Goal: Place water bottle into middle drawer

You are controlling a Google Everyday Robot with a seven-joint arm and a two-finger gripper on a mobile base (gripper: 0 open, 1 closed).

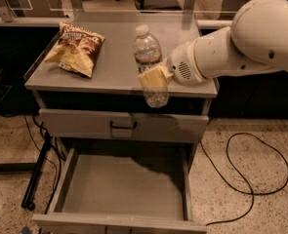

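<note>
Lying by the left edge of the table [109, 82] is a chip bag [75, 48], flat on the grey top. Right of it, at the front edge toward the right corner, the water bottle [147, 50] is hanging upright in the gripper [152, 78], whose tan jaws are pinching its ribbed body just below the dark label. The bottle's base is showing past the front edge, in front of the closed drawer [85, 123] with the black bar handle. Below, the middle drawer [124, 189] is standing pulled out. The white arm [231, 52] is reaching in from the right, and a black cable [253, 179] is looping on the floor beyond the table's right edge.
</note>
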